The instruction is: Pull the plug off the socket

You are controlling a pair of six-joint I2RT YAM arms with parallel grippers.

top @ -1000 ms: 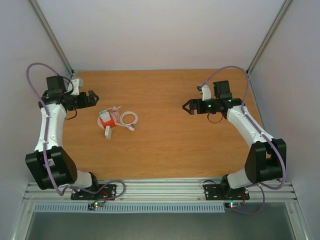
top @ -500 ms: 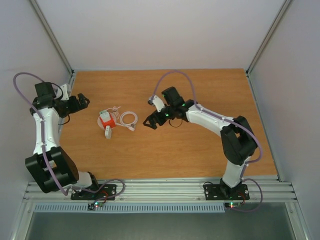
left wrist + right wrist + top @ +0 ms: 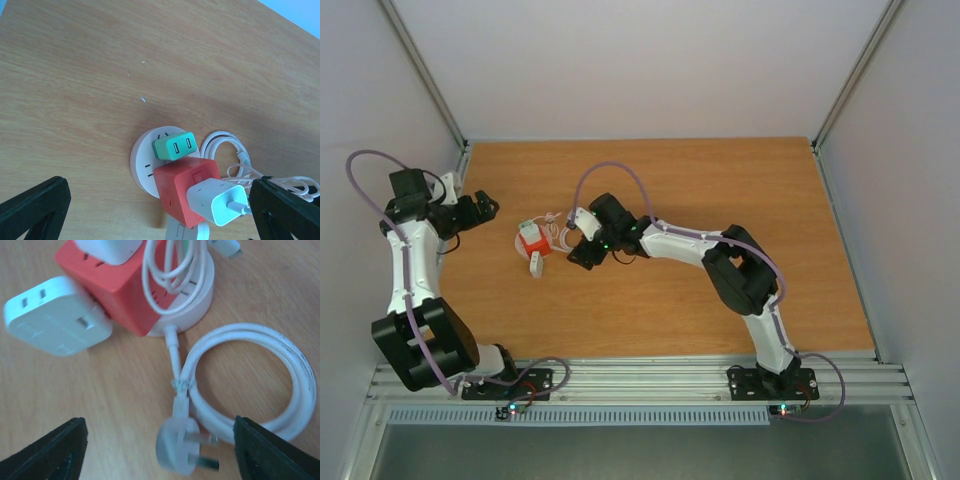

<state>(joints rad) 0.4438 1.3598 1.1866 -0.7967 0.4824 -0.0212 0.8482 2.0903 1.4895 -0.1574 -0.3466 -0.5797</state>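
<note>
The socket (image 3: 142, 162), a round pale disc, lies on the wooden table and also shows in the top view (image 3: 526, 246). A green adapter (image 3: 174, 146) and a red cube (image 3: 182, 192) are plugged into its top. A white USB charger (image 3: 216, 202) sits in the red cube. My left gripper (image 3: 488, 205) is open, left of the socket and apart from it. My right gripper (image 3: 579, 254) is open, just right of the socket, over the coiled white cable (image 3: 260, 380) and its loose pin plug (image 3: 182, 452). The socket's side (image 3: 197, 305) shows in the right wrist view.
A white rectangular block (image 3: 55, 322) sticks out from the red cube (image 3: 115, 285). Thin white cable (image 3: 167, 270) loops over the cube. The walls and frame rails (image 3: 425, 85) enclose the wooden table (image 3: 720, 180).
My right arm has swept left across the table, from the right side to beside the coiled cable. My left gripper has drawn back a little to the left.
</note>
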